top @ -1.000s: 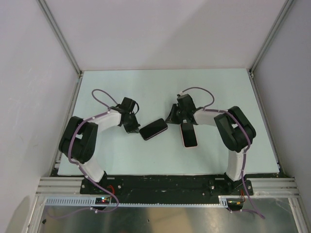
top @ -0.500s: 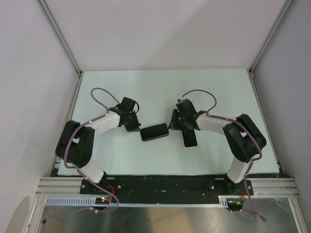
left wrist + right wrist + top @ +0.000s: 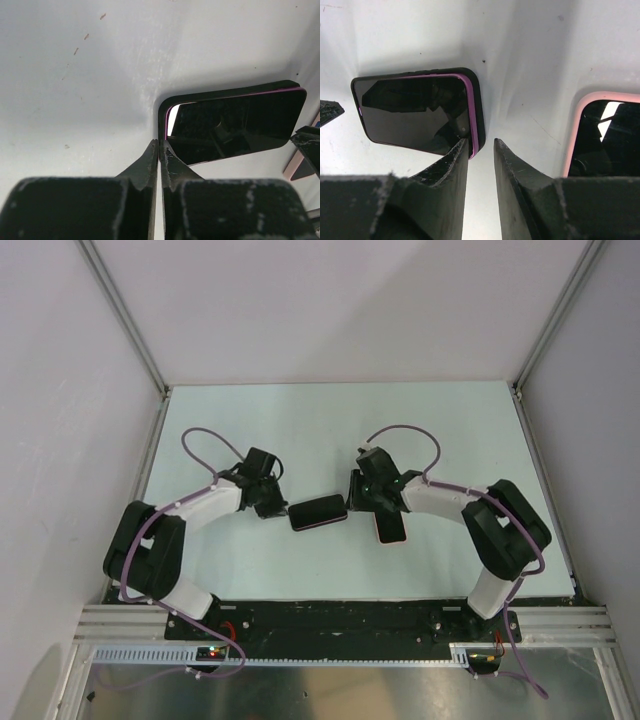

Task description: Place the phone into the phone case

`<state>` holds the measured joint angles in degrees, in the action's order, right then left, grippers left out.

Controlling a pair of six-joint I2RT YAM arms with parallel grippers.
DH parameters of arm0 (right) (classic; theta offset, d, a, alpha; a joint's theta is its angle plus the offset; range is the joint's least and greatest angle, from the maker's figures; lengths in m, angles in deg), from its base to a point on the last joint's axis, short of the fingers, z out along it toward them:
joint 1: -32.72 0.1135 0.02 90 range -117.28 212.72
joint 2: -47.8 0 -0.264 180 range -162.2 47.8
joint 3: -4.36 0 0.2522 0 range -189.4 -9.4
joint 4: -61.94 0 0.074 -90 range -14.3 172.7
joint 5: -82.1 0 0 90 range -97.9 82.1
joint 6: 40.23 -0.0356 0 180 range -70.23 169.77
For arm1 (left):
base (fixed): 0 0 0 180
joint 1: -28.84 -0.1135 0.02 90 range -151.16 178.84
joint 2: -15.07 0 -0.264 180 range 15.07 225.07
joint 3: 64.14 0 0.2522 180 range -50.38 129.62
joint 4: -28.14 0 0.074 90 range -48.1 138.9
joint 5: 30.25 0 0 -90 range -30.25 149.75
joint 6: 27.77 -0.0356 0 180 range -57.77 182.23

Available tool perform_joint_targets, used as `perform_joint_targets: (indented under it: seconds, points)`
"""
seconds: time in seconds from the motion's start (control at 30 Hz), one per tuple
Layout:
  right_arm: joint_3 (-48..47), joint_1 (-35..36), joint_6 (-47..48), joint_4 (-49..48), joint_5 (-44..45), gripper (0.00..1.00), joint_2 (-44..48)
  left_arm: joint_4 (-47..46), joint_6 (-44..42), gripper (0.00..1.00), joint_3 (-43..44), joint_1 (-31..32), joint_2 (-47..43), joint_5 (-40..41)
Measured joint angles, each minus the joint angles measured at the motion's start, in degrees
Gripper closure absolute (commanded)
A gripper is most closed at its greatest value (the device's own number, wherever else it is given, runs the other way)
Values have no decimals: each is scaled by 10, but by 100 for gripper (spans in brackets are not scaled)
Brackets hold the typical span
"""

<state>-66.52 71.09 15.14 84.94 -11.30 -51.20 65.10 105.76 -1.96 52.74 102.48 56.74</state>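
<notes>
The phone (image 3: 319, 512), dark with a purple edge inside a black rim, lies flat on the table (image 3: 330, 420). Its long axis runs left to right, the right end slightly farther away. The left gripper (image 3: 159, 145), fingers pressed together, sits at its left end. The right gripper (image 3: 481, 142), narrowly parted, is at its right end. A pink case (image 3: 391, 527) lies just beside it, its length running near to far.

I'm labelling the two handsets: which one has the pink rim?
The right-hand handset, beneath the right arm; the left-hand handset, lying crosswise, is black-rimmed with a purple edge.
</notes>
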Motion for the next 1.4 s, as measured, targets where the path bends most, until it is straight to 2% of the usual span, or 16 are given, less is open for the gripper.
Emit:
perform_joint_targets:
  seconds: [0.2,0.53,0.8,1.1,1.4]
  points:
    - [-13,16,12,8,8,70,-13,-7,4,79,-1,11,0,-2]
    - [-48,33,33,37,32,73,-33,-24,14,75,-18,16,1,-4]
    - [-60,42,38,56,62,71,-37,-36,15,74,-18,20,17,-4]
    - [-73,48,47,67,69,80,-45,-52,16,76,-18,22,27,-12]
    - [-83,47,48,77,66,79,-52,-53,16,79,-17,22,31,-17]
